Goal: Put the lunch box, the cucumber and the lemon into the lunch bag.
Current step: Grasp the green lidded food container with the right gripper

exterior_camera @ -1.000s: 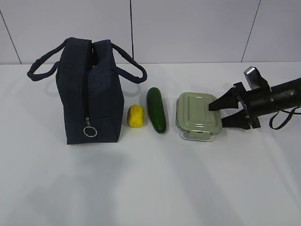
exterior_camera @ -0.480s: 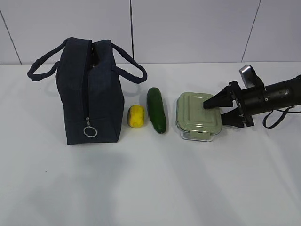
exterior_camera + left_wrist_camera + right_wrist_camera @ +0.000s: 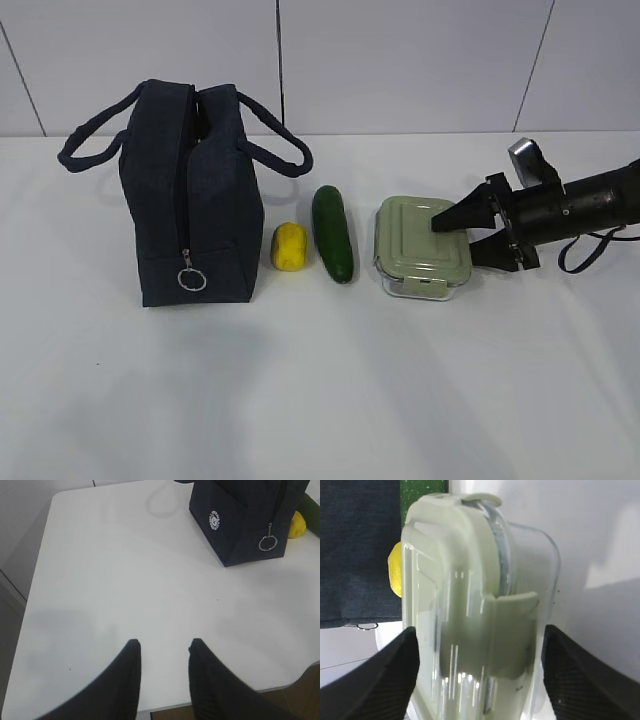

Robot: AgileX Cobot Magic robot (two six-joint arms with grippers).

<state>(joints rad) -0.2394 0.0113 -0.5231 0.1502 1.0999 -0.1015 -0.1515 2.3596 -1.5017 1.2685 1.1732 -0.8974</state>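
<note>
I take this for a lab test bench; a bare white table (image 3: 320, 400) fills the lower frame; plain pale wall panels (image 3: 400, 60) with thin seams run across the top.

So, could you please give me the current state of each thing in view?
Lunch bag: upright, side zipper open.
Lunch box: on the table, lid snapped on.
Cucumber: lying between lemon and lunch box.
Lemon: lying beside the bag.
Right claw: open, straddling the lunch box.
Left claw: open, empty.
</note>
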